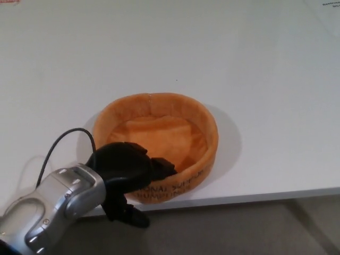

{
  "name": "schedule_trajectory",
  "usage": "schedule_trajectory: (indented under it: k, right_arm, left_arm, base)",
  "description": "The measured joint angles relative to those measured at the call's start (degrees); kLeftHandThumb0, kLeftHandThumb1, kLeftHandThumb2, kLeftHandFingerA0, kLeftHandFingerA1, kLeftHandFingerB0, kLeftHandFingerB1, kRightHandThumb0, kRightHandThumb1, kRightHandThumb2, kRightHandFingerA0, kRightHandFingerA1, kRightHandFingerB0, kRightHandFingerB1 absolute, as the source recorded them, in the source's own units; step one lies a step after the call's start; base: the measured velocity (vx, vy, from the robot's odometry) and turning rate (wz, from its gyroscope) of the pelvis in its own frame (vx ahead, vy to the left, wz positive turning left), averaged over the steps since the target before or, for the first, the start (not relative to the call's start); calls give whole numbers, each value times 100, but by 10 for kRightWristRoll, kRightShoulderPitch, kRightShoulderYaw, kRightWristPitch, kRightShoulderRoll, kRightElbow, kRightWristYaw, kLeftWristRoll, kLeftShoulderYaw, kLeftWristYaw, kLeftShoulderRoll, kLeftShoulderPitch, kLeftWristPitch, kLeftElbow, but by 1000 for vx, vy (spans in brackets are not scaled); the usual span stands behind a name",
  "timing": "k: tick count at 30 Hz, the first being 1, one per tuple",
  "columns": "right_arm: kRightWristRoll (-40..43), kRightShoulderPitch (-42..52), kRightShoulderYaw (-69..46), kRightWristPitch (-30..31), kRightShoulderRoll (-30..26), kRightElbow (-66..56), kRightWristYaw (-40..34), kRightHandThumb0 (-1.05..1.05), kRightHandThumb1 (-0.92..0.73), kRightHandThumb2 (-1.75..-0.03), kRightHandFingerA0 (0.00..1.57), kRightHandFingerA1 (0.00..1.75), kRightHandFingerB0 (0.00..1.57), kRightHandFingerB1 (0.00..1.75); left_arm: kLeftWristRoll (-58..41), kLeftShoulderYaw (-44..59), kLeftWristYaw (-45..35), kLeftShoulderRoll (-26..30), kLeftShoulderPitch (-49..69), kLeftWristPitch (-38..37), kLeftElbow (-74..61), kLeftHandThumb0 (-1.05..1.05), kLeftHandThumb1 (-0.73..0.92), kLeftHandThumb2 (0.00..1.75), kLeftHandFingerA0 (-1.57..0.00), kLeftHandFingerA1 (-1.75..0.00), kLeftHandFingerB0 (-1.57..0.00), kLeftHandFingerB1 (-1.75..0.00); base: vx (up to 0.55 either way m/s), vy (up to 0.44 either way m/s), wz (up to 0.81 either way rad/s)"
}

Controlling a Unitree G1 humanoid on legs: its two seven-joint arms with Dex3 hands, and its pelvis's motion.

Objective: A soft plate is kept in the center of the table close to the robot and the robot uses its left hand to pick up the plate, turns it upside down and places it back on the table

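Head view: fingers of left hand hooked over near rim of soft plate, thumb seemingly below and outside the wall, so spread apart astride that rim rather than clamped on it; exact contact under the rim hidden. Black cable looping from silver forearm at lower left. Plate upright, hollow side up, orange with dark lettering on its outer wall, sitting on white tabletop right at the near edge, roughly midway along it. Right hand absent from frame. Papers just visible at far right corner.

Step in hand, judged: securing the rim before lifting. To do well: pinch deep enough that the floppy wall does not fold or slip out, lift clear of the tabletop before rotating the wrist, keep the turn over the tabletop rather than beyond the near edge.
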Motion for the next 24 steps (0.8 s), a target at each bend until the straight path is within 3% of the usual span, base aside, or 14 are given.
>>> schedule_trajectory:
  k: [2,4,5,7,8,9,13,14,15,16,17,22,23,24]
  right_arm:
    - [0,0,0,0,0,0,0,-59,-91,-67,42,46,26,31]
    - [0,0,0,0,0,0,0,-57,-92,-68,42,45,25,31]
    - [0,0,0,0,0,0,0,-58,-92,-68,41,45,24,30]
    - [-1,0,0,0,0,0,0,-59,-92,-68,41,44,24,30]
    - [-1,0,0,0,0,0,0,-58,-92,-68,42,44,24,30]
    - [-1,0,0,0,0,0,0,-57,-92,-68,41,45,24,30]
    - [-1,1,0,0,0,0,0,-57,-92,-68,41,46,25,30]
    - [-1,1,0,0,0,0,0,-57,-91,-67,43,46,27,31]
    - [-1,1,0,0,0,0,0,-57,-91,-67,43,46,27,31]
    - [-1,1,0,0,0,0,0,-57,-91,-67,43,46,26,31]
    - [-1,1,0,0,0,0,0,-56,-91,-67,43,46,26,31]
    - [-1,1,-1,0,-1,1,0,-56,-92,-68,41,45,24,31]
    - [-1,2,-1,0,-2,1,0,-56,-92,-68,42,45,25,30]
    - [-1,3,-1,0,-2,1,0,-55,-92,-68,43,46,26,30]
  left_arm:
    - [17,-9,8,0,0,8,0,-71,56,93,-59,-57,-41,-49]
    - [33,-18,18,0,0,15,0,-66,68,61,-84,-64,-62,-40]
    - [41,-22,24,0,-1,18,1,-65,62,60,-95,-138,-74,-45]
    - [61,-34,39,0,-7,26,4,-69,48,83,-105,-130,-69,-58]
    - [68,-39,45,0,-10,28,6,-62,51,59,-102,-145,-91,-62]
    - [77,-43,52,0,-13,31,8,-64,44,77,-109,-134,-96,-83]
    - [110,-63,76,5,-25,42,21,-52,48,55,-96,-160,-89,-120]
    - [121,-68,85,7,-29,45,26,-40,44,88,-122,-139,-98,-122]
    - [128,-72,92,9,-32,48,31,-40,44,88,-122,-139,-98,-122]
    - [136,-76,100,11,-35,50,38,-35,81,64,-91,-175,-72,-161]
    - [144,-79,110,14,-38,53,45,-33,85,68,-90,-175,-70,-164]
    - [181,-86,162,23,-43,63,79,-34,76,62,-91,-174,-76,-145]
    - [186,-86,170,25,-43,64,82,-39,52,90,-122,-140,-88,-115]
    - [190,-86,175,25,-44,64,83,-33,46,86,-122,-139,-86,-110]
  base:
    - [0,0,0]
    - [0,0,0]
    - [0,0,0]
    - [0,0,0]
    - [0,0,0]
    - [0,0,0]
    - [0,0,0]
    - [0,0,0]
    - [0,0,0]
    - [0,0,0]
    - [0,0,0]
    - [0,0,0]
    - [0,0,0]
    - [0,0,0]
